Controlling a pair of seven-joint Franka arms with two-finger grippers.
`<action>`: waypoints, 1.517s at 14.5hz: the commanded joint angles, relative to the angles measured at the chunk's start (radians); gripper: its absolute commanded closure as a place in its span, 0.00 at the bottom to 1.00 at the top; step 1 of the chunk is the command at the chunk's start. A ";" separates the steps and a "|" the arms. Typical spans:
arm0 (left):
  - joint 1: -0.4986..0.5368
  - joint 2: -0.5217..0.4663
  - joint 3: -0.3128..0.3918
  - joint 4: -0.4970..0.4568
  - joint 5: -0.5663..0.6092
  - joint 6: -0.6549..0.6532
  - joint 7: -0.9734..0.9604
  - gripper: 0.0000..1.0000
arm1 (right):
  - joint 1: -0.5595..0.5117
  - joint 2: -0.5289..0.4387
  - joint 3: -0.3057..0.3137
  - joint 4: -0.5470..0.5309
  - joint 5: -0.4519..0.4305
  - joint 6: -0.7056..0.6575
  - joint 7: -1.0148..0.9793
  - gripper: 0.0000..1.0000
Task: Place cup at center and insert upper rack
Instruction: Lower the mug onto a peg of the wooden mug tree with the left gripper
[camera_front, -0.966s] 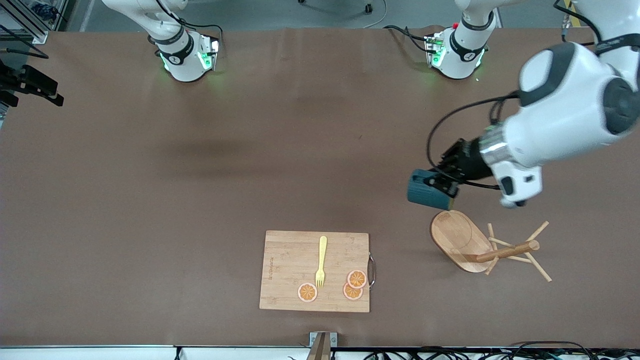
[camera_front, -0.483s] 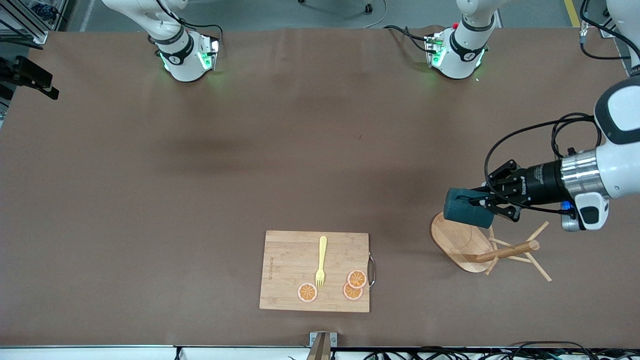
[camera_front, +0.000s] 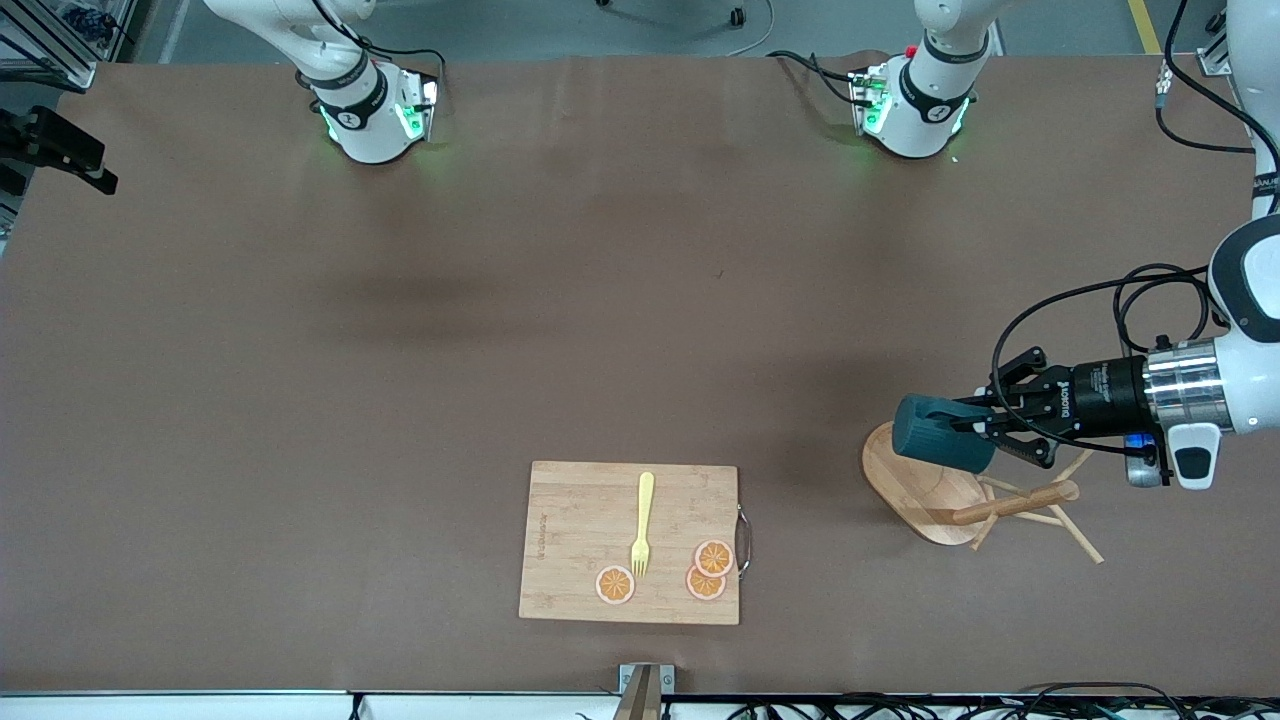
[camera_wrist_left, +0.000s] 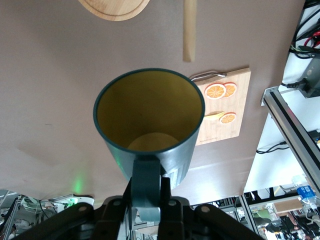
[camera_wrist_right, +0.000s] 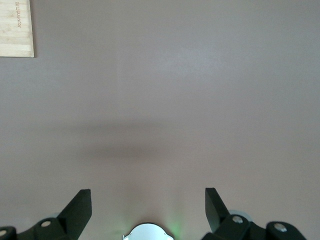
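A brown table (camera_front: 560, 300) fills the view, with grey floor (camera_front: 650, 25) along its edge by the robot bases.

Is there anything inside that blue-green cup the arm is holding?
The cup, held by its handle in the left tool, looks empty: only its yellow walls and bare bottom show. The right arm waits over bare table.

Robotics lab: bench-mounted arm bases (camera_front: 372, 118), aluminium framing (camera_wrist_left: 292, 131), loose cables (camera_front: 1190, 130).

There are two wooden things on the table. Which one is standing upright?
The upper rack, the mug tree toward the left arm's end of the table: its pole stands upright and its oval base lies on the table. The cutting board lies flat. The left gripper holds the cup over the rack.
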 joint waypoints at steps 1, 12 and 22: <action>0.025 0.029 -0.008 0.011 -0.054 0.003 0.067 0.99 | -0.006 -0.016 0.006 -0.024 0.006 0.012 -0.007 0.00; 0.103 0.119 -0.005 0.013 -0.151 0.064 0.214 0.99 | -0.006 -0.016 0.007 -0.022 0.006 0.012 -0.008 0.00; 0.128 0.161 0.001 0.011 -0.182 0.064 0.276 0.00 | -0.006 -0.016 0.007 -0.022 0.006 0.012 -0.008 0.00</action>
